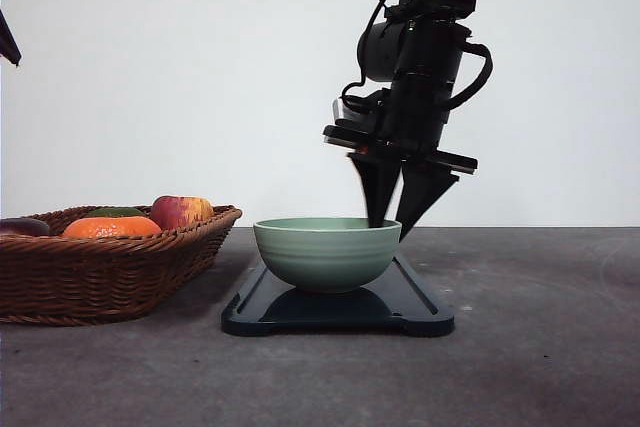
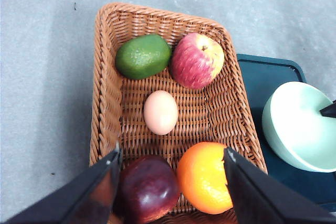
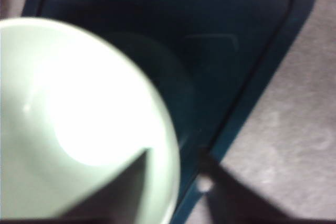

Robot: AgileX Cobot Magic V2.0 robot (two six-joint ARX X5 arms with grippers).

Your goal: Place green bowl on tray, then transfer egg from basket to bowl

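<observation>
Straddling the green bowl (image 1: pixel 327 252) rim, right fingers (image 1: pixel 378 187) stand parted.

The right arm reaches steeply down from above, its tool (image 1: pixel 391 227) pointing downward with the two fingers slightly parted, tips low and close together. The left tool (image 2: pixel 170 182) hangs with its fingers spread wide apart.

The egg (image 2: pixel 160 112) lies alone mid-basket (image 2: pixel 107 82), bare wicker all round it and open from above. Avocado (image 2: pixel 143 56) and apple (image 2: pixel 197 60) crowd one end, orange (image 2: pixel 205 177) and dark plum (image 2: pixel 149 189) the other. Right gripper (image 1: pixel 398 219) straddles the green bowl (image 1: pixel 326 253) rim, blocking that side.
</observation>
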